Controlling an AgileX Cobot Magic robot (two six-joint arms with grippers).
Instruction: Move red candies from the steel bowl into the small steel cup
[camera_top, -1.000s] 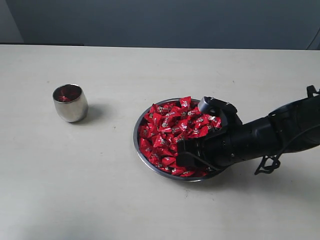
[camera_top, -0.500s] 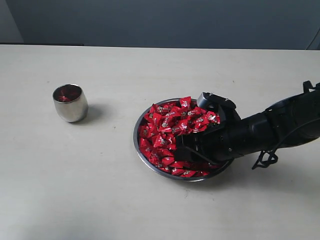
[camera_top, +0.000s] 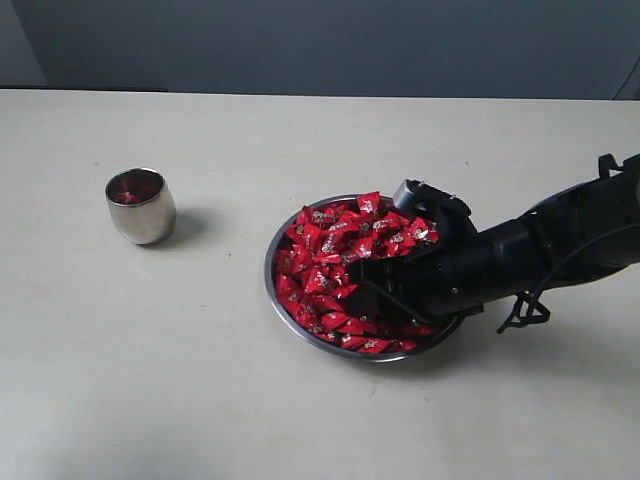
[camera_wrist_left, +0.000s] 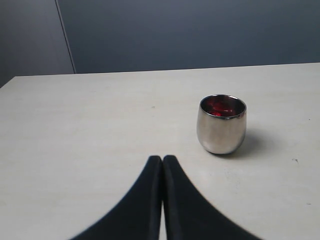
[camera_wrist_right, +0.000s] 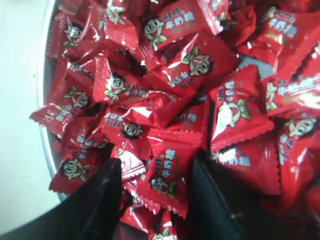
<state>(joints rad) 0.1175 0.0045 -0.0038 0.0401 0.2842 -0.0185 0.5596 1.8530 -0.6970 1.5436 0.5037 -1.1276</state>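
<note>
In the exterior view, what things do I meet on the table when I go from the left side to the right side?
small steel cup → steel bowl heaped with red candies → right arm, entering from the right edge

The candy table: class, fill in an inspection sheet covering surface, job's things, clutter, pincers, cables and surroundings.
Surface: pale table.
Job's things: red candies heaped in steel bowl; small steel cup upright, apart, red showing inside.
Clutter: nothing seen.
Pincers: right pincer open, tips down among the candies; left pincer shut, short of the cup.
Cables: black cable looped under right arm.
Surroundings: dark grey wall behind.
</note>
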